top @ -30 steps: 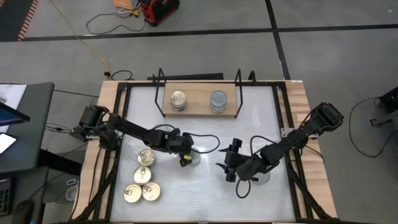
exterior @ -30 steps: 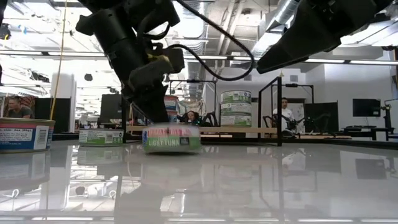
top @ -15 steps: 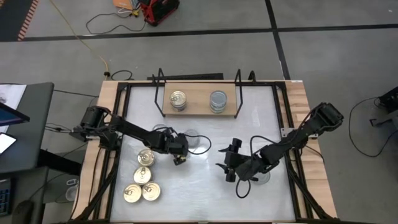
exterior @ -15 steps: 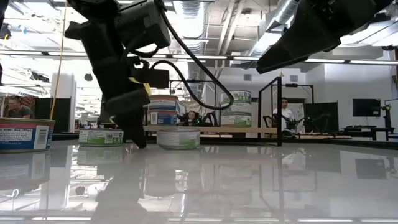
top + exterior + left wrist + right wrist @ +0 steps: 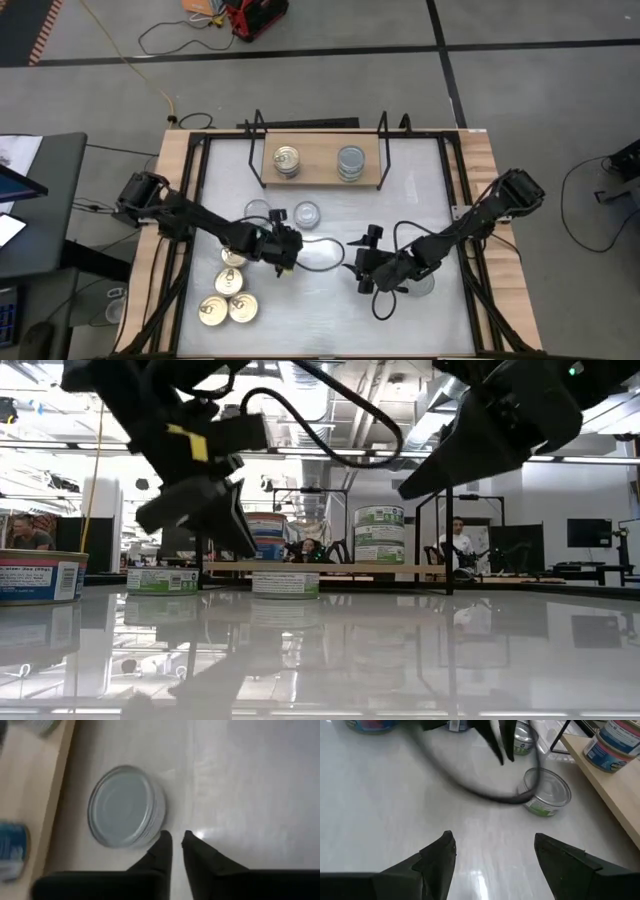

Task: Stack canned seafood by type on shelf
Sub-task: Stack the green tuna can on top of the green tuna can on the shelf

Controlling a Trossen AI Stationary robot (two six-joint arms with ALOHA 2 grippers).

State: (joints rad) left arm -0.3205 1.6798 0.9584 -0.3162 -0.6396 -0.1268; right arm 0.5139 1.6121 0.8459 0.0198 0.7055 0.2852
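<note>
Two silver-lidded tins (image 5: 307, 213) (image 5: 258, 212) rest flat on the white table in front of the shelf (image 5: 318, 176). The shelf board carries a gold-lidded stack (image 5: 287, 158) and a silver-lidded stack (image 5: 351, 160). Several gold-lidded tins (image 5: 228, 283) lie at the near left. My left gripper (image 5: 292, 255) hangs above the table on the near side of the right-hand silver tin (image 5: 127, 805), clear of it, with only a thin slit between its fingertips (image 5: 176, 842). My right gripper (image 5: 358, 265) hovers open at mid-table, nothing between its fingers (image 5: 492, 855).
One more tin (image 5: 420, 285) sits under my right arm's forearm. The shelf's black wire ends (image 5: 258, 150) (image 5: 382, 148) stand upright. A black cable (image 5: 322, 255) loops between the two grippers. Wooden rails (image 5: 172, 230) edge the table.
My left gripper has risen, rolling its wrist. The tin, which stood under the gripper a second ago, has slid toward the shelf and now rests beside the other silver tin.
</note>
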